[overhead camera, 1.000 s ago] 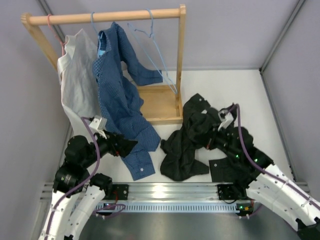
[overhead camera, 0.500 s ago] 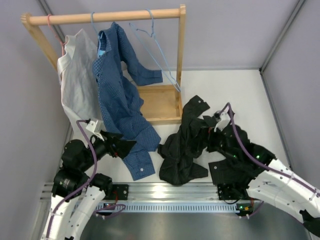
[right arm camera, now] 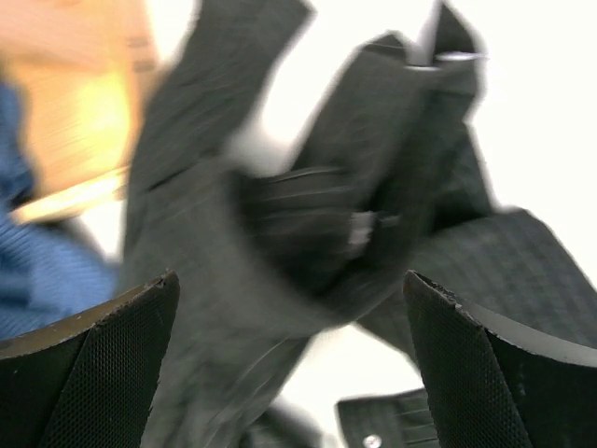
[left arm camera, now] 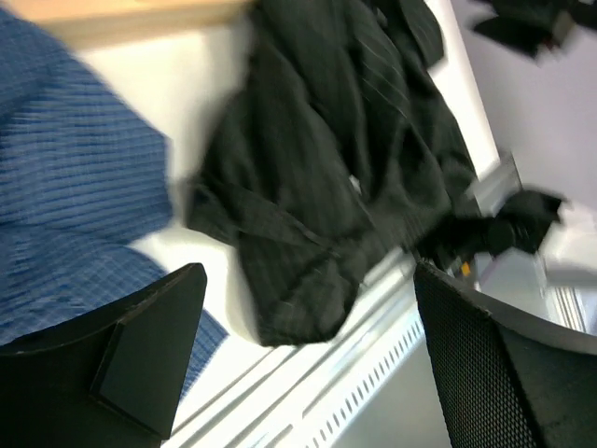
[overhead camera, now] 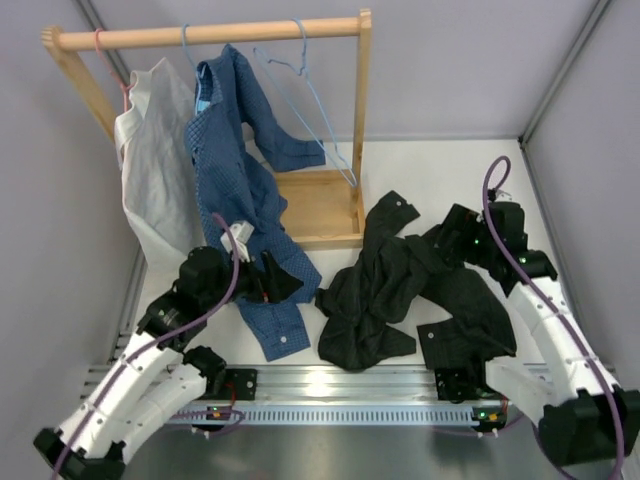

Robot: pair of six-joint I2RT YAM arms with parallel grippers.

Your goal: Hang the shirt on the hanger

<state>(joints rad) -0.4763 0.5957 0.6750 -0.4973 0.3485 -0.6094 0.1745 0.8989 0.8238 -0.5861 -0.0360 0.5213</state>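
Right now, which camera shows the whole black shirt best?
The top external view. It shows nearly all of the black shirt, crumpled on the table, with only its right edge under the right arm. The left wrist view catches much of it, but slanted and blurred. The right wrist view gives only a blurred close-up of its folds.

I'm seeing the shirt (overhead camera: 385, 290) as matt black cloth, the hanger (overhead camera: 320, 112) smooth thin wire, the rack (overhead camera: 210, 33) bare wood

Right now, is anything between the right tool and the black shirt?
Nothing visible. The right tool is open at the bunched upper part of the shirt, and the right wrist view shows only that black cloth ahead of it.
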